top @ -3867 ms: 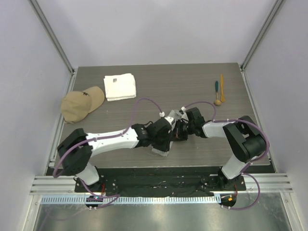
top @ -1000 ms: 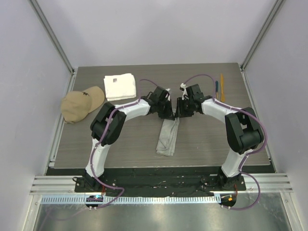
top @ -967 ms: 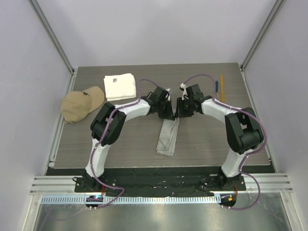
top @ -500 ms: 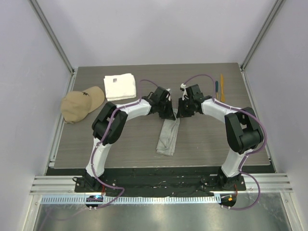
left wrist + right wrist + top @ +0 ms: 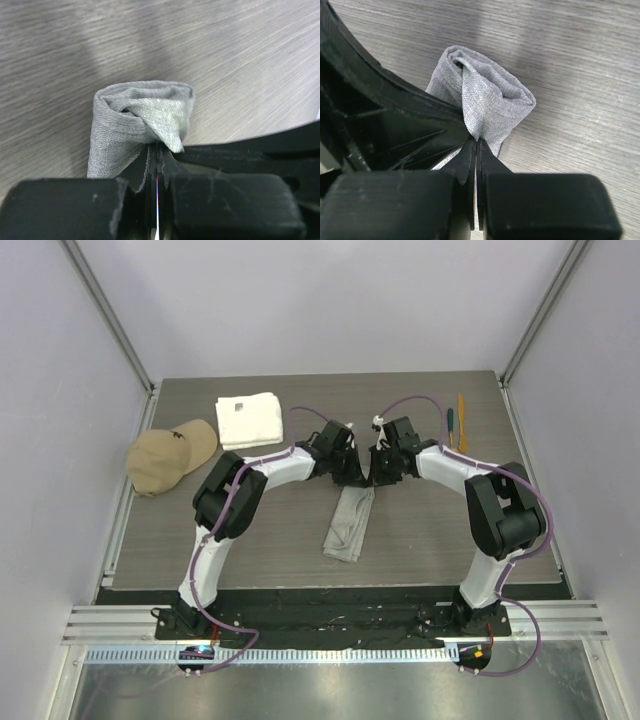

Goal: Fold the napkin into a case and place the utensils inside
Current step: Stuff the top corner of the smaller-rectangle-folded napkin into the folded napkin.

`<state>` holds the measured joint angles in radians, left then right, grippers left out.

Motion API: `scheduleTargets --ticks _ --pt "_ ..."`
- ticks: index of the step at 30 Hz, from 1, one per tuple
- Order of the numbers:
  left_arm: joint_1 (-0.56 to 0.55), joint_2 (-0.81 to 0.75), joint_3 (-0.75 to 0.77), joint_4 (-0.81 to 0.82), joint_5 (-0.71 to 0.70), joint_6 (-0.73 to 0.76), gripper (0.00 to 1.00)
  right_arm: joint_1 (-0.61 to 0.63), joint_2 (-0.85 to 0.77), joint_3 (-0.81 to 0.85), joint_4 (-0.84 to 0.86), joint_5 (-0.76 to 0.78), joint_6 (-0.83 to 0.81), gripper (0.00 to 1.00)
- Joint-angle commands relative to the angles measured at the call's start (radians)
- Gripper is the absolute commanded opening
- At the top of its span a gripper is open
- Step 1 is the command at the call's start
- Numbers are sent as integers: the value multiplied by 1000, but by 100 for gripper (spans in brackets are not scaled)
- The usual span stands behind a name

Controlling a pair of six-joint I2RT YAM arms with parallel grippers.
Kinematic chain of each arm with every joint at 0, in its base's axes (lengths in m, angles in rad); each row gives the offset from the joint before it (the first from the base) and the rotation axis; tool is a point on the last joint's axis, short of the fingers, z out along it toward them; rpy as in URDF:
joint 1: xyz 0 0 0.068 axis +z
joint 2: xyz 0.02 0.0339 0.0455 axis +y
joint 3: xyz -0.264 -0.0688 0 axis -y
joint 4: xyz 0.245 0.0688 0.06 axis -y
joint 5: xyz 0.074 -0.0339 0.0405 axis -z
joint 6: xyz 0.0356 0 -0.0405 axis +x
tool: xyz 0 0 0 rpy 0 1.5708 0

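The grey napkin (image 5: 349, 524) lies as a narrow folded strip at the table's middle, its far end lifted. My left gripper (image 5: 349, 478) is shut on that end's left corner; the cloth bunches above its jaws in the left wrist view (image 5: 142, 117). My right gripper (image 5: 374, 478) is shut on the right corner, the cloth (image 5: 487, 97) pinched at its fingertips. The two grippers sit side by side, almost touching. The teal-handled utensil (image 5: 450, 423) and the orange stick (image 5: 461, 418) lie at the far right. The teal-handled one's wooden bowl is partly hidden.
A white square towel (image 5: 248, 419) lies at the far left of the table (image 5: 270, 530). A tan cap (image 5: 170, 454) sits at the left edge. Grey walls and metal posts close in the table on three sides.
Both grippers have moved to the napkin's far end and gripped it; the napkin already lay as a long strip. In the last second they drifted slightly farther away.
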<state>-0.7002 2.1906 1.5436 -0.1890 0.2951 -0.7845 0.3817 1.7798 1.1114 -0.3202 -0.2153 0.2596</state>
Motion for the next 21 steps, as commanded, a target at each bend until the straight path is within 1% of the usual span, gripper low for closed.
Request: scheduleTargets --ticks 1,4,10,15,21 --pt "-5 15 0 106 -60 -53 0 20 -26 39 -36 -27 47 1" --pt "-5 5 -11 97 -94 -67 0 22 -33 50 -48 -53 72 1" --pt "-7 3 -20 105 -88 -68 0 20 -28 64 -48 -76 113 1" --pt "-10 -23 -40 105 -67 -46 0 13 87 67 -26 -58 107 1" --pt "-12 -107 -94 69 -56 8 1 -7 125 51 0 -45 107 1"
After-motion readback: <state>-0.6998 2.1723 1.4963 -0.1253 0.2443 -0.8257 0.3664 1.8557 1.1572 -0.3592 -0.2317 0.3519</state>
